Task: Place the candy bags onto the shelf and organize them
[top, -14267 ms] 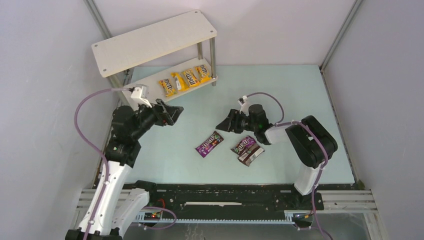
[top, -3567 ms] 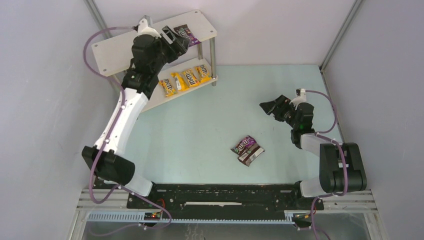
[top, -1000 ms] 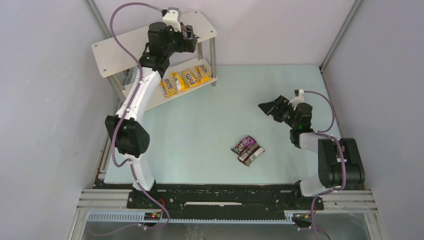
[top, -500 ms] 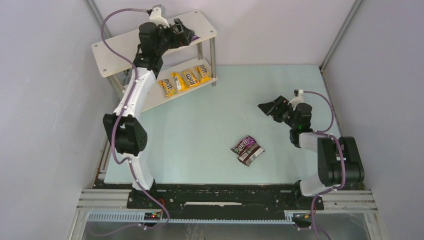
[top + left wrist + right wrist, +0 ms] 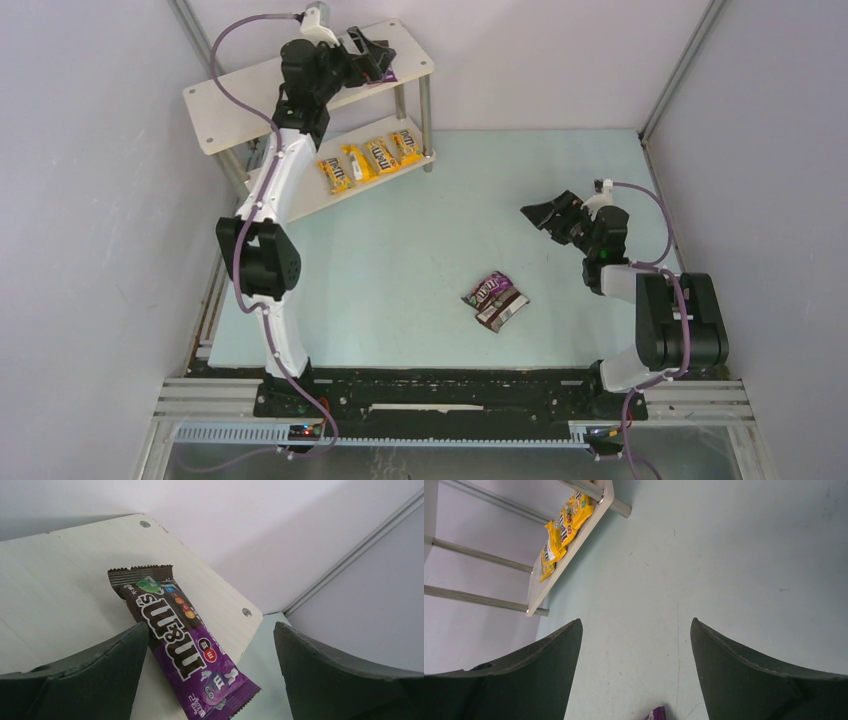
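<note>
From above, the shelf (image 5: pixel 240 95) stands at upper left, with four yellow M&M's packets (image 5: pixel 368 160) in a row on its lower board. The left claw (image 5: pixel 372 58) hangs wide open over the top board. At mid-counter (image 5: pixel 400 250) a loose purple packet (image 5: pixel 487 288) touches a brown packet (image 5: pixel 503 310). To their right, the right claw (image 5: pixel 540 215) is open.

In the left wrist view, a purple M&M's packet (image 5: pixel 177 635) lies flat near the top board's corner, ungripped.

In the right wrist view, the fingers are spread above the counter.

Around me: three plain pale grey walls (image 5: pixel 90 260), matte, evenly lit. Silver metal corner posts (image 5: pixel 680 65), two, at the back. Pale mint tabletop (image 5: pixel 460 200), faintly scuffed. Black rail (image 5: pixel 450 385) on slotted aluminium frame (image 5: pixel 690 400) along my near edge.
</note>
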